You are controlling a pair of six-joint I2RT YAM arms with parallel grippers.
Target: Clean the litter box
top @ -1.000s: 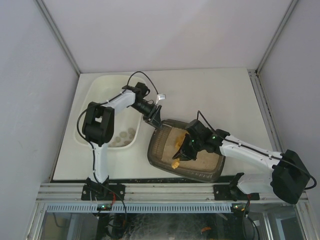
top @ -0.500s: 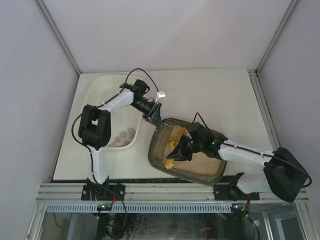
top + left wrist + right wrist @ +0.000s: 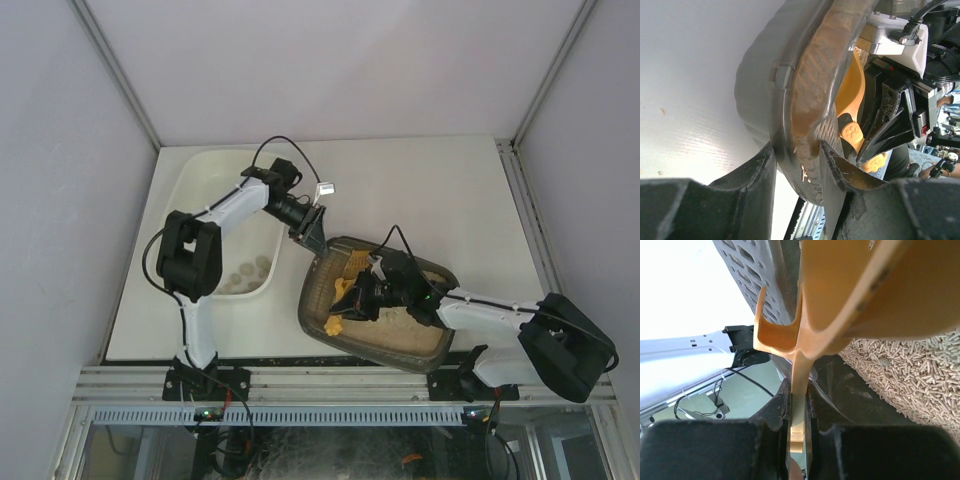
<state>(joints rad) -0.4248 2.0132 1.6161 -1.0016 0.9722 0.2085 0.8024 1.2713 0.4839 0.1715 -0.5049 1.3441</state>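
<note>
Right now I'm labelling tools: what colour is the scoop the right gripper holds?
Orange-yellow; the scoop shows best in the right wrist view.

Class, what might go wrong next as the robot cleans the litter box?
1. The left jaws pinch only the rim of the litter box; it may slip, spilling litter onto the table.
2. The right jaws grip the orange scoop by its thin handle alone; it might twist under load.

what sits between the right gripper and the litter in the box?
The orange scoop: its handle is clamped in the right gripper, its bowl out front by the pellets in the litter box. Right wrist view shows it best.
</note>
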